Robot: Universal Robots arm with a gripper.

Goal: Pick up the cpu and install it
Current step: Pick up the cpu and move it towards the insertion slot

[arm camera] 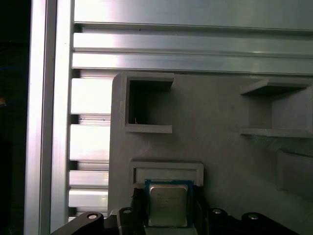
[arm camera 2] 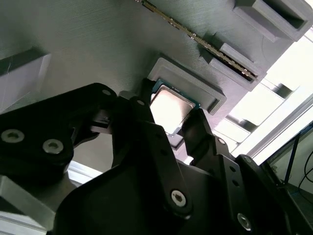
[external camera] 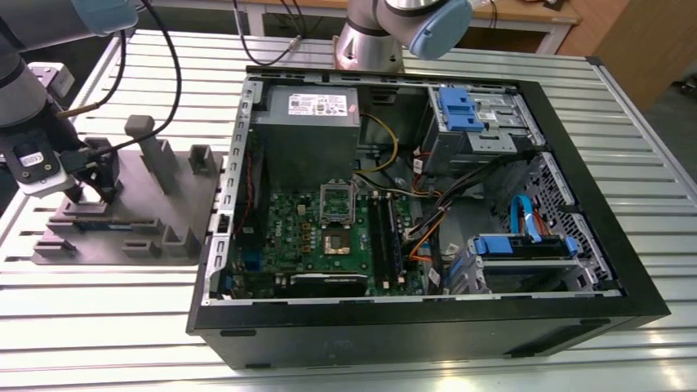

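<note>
Both jaws flank cpu (arm camera 2: 168,108) w/ slight gaps.

The tabletop (external camera: 654,163) is made of long silver aluminium profiles with dark grooves between them, and it shines under bright light from above. Behind its far edge, a wooden desk (external camera: 534,15) with pale legs stands in the exterior view, and some black cables hang down near it. At the exterior view's right, a brown wooden panel (external camera: 637,41) rises past the corner of the tabletop, and a darker floor shows beside it.
</note>
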